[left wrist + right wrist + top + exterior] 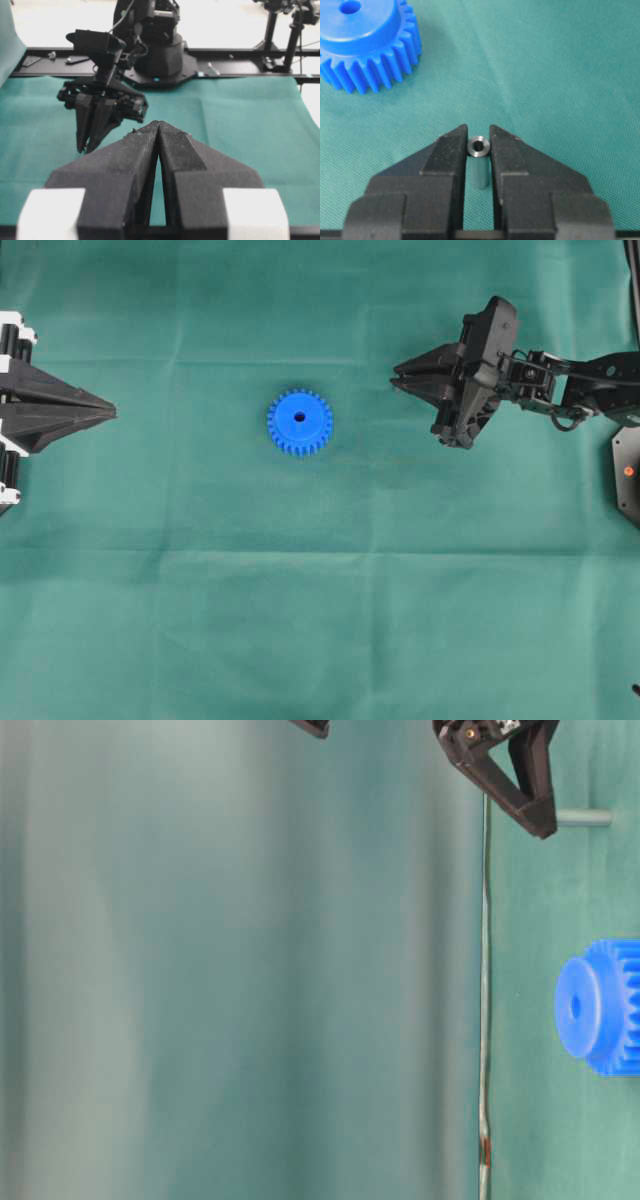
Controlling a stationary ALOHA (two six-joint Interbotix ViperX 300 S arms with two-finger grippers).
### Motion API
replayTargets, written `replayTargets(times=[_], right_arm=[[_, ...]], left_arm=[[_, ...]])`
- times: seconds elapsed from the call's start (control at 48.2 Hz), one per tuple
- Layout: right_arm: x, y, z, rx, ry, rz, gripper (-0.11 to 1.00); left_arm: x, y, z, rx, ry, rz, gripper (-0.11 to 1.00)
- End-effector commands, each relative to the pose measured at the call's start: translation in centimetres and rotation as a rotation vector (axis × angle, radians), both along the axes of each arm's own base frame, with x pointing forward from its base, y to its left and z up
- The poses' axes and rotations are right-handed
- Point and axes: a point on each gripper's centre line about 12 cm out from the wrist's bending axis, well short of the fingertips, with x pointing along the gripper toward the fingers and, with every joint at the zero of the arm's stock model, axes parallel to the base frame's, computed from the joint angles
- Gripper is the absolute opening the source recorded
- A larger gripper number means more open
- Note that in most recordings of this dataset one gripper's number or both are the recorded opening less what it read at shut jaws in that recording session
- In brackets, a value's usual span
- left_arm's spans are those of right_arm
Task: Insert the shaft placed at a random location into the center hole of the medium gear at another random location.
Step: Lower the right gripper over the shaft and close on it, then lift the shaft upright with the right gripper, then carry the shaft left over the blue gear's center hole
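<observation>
The shaft (479, 146), a short silvery pin with a bored top, stands upright on the green cloth. My right gripper (478, 132) is closed against both its sides. In the table-level view the shaft (584, 817) sticks up beside one of the right gripper's fingers (530, 800). The medium gear (299, 422) lies flat, left of the right gripper (397, 374), with its center hole (299, 417) showing. The overhead view hides the shaft. At the left edge my left gripper (108, 415) is shut and holds nothing. The gear (365, 42) lies ahead and to the left in the right wrist view.
The green cloth (320, 620) covers the whole table. The right arm's base (155, 55) and a black rail stand at the far end in the left wrist view. A black plate (628, 475) lies at the right edge.
</observation>
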Motion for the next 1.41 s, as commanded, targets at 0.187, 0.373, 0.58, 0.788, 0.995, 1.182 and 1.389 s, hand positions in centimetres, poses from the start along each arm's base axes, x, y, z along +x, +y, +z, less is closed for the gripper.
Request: replayTargets(times=[0.187, 0.373, 0.58, 0.788, 0.995, 1.182, 1.389], right_arm=[[0.5, -0.2, 2.8, -0.025, -0.047, 0.006, 0.13], [0.7, -0.2, 6.0, -0.012, -0.022, 0.007, 0.13], [0.3, 0.2, 8.5, -0.014, -0.026, 0.017, 0.13], [0.2, 0.2, 8.4, -0.015, -0.023, 0.018, 0.13], [0.5, 0.6, 8.7, -0.02, -0.047, 0.033, 0.13], [1.7, 2.0, 8.8, -0.016, -0.061, 0.081, 0.13], [3.1, 3.4, 8.7, -0.012, -0.056, 0.13, 0.13]], left_arm=[[0.2, 0.0, 0.9, 0.001, -0.02, -0.002, 0.0], [0.2, 0.0, 0.9, 0.001, -0.02, -0.001, 0.0], [0.2, 0.0, 0.9, 0.001, -0.02, -0.002, 0.0], [0.2, 0.0, 0.8, 0.001, -0.018, -0.001, 0.0], [0.2, 0.0, 0.9, 0.0, -0.02, -0.001, 0.0], [0.2, 0.0, 0.9, 0.001, -0.02, -0.001, 0.0], [0.2, 0.0, 0.7, 0.0, -0.012, 0.0, 0.0]])
